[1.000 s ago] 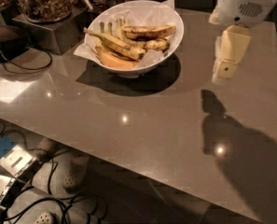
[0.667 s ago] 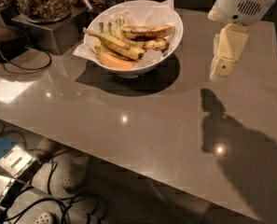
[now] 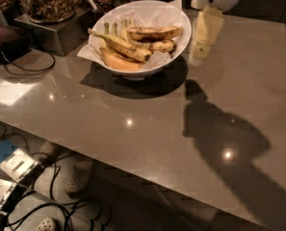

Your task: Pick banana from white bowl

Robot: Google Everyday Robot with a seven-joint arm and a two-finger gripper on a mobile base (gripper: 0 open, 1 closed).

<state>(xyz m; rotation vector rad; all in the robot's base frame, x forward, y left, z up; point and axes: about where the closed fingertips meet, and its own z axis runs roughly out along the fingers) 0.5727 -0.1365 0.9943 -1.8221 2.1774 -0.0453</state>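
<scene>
Whether the jaws of the gripper (image 3: 200, 52) were apart or together could not be told; they held nothing. The gripper hung tip-down just right of the white bowl (image 3: 148, 70), close to its rim and outside it, above the tabletop (image 3: 109, 129).

The banana (image 3: 154, 32) lay inside the white bowl, toward its back right, on crumpled white paper (image 3: 157, 13). In front of it, also inside the bowl, lay slimmer bananas (image 3: 125, 48) with greenish stems pointing to the bowl's back left. An orange wedge (image 3: 117, 63) sat at the bowl's front left, partly under those slimmer bananas. The bowl's right wall and the raised paper stood between the gripper and the banana.

Behind and left of the bowl stood a jar of nuts (image 3: 46, 1) on a metal stand (image 3: 46, 32). Farther left of the bowl was a dark object (image 3: 5, 37) with a cable (image 3: 32, 67) looping over the tabletop. The arm's shadow (image 3: 219, 134) fell on the tabletop to the bowl's front right.
</scene>
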